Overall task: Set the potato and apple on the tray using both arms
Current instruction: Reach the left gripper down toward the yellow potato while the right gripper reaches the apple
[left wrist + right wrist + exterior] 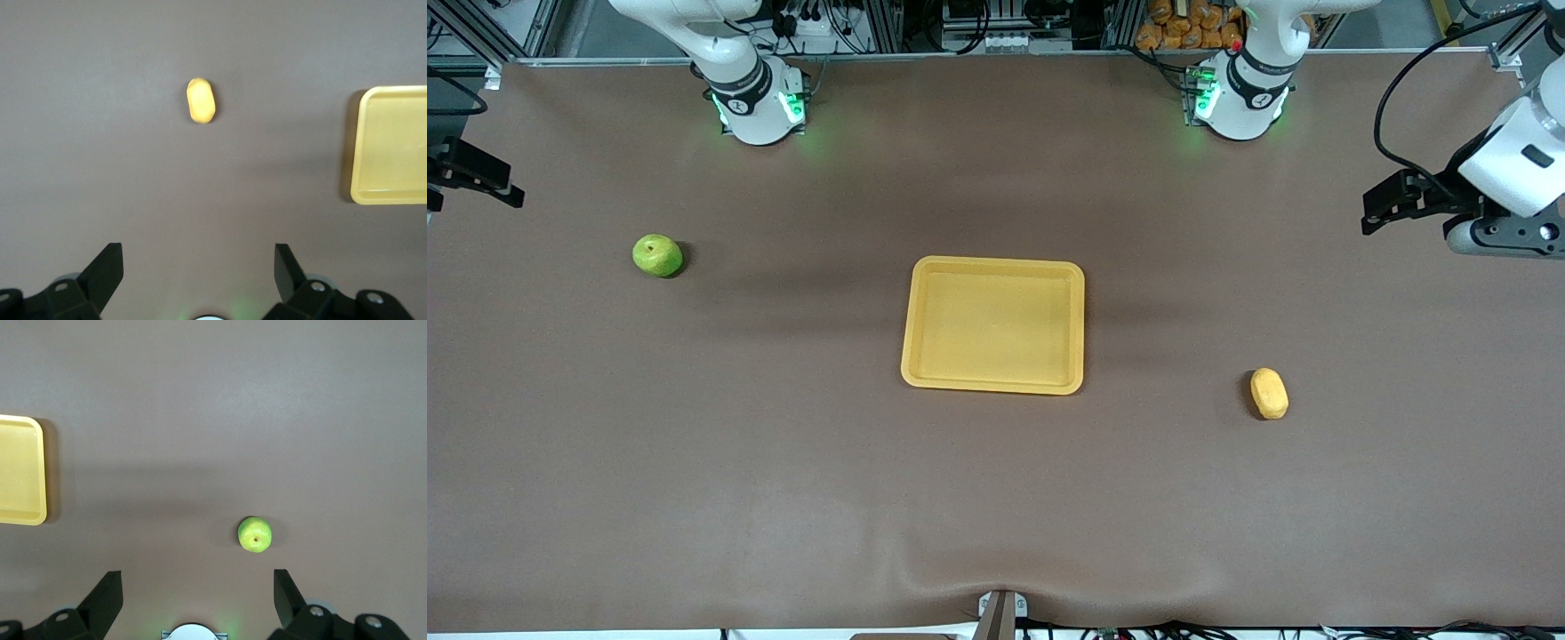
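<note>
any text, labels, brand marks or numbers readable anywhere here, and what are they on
No text can be read in any view.
Base collars of both arms: small dark marks, too small to read.
Apple, potato, tray: no label or print visible.
Left gripper, right gripper: no markings visible.

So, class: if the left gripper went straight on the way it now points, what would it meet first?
Probably bare table. The left gripper, open, faces down at the brown surface; the potato lies ahead of its fingertips, not between them, and the tray sits off to one side.
</note>
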Robot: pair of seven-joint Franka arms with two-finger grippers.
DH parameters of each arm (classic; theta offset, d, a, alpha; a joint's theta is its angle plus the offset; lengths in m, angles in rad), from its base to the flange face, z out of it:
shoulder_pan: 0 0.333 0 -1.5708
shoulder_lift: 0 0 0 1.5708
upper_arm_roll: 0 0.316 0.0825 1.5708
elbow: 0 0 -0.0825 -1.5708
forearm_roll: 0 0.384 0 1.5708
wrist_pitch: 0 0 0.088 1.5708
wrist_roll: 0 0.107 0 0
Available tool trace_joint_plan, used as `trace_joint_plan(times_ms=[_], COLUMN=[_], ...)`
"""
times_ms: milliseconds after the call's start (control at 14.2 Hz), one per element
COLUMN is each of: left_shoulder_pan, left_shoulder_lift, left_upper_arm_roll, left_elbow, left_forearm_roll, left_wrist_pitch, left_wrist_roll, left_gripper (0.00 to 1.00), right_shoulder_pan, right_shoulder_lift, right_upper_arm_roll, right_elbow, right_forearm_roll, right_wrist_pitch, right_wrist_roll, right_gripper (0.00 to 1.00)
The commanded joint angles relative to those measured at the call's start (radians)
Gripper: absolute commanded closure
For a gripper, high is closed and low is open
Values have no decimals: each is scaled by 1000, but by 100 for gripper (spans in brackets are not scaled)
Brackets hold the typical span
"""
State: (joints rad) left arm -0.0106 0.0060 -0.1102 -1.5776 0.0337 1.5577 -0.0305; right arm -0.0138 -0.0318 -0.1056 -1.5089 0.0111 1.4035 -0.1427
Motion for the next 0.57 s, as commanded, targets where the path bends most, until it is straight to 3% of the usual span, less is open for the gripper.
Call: trace_joint_plan(times_ms=[0, 141, 494], left_shoulder_pan=[-6, -2, 3], left_shoulder_lift=[50, 94, 140], left_upper_arm_roll=[-6, -22, -22], left_elbow=[-36, -39, -155], left_forearm_roll=[1, 93, 89], left_wrist_pitch=[22, 66, 283], left_wrist_roll=[-19, -29, -29], left_gripper=[0, 0, 0], right_shoulder_pan=[-21, -23, -21], right_shoulder_lift=[10, 9, 13], right_upper_arm_roll=[6, 6, 4], right_elbow=[18, 12, -2], right_forearm_roll=[0, -2, -3], right_wrist_pitch=[-4, 5, 23], right_wrist_roll=[3, 3, 9], right_gripper=[0, 0, 0])
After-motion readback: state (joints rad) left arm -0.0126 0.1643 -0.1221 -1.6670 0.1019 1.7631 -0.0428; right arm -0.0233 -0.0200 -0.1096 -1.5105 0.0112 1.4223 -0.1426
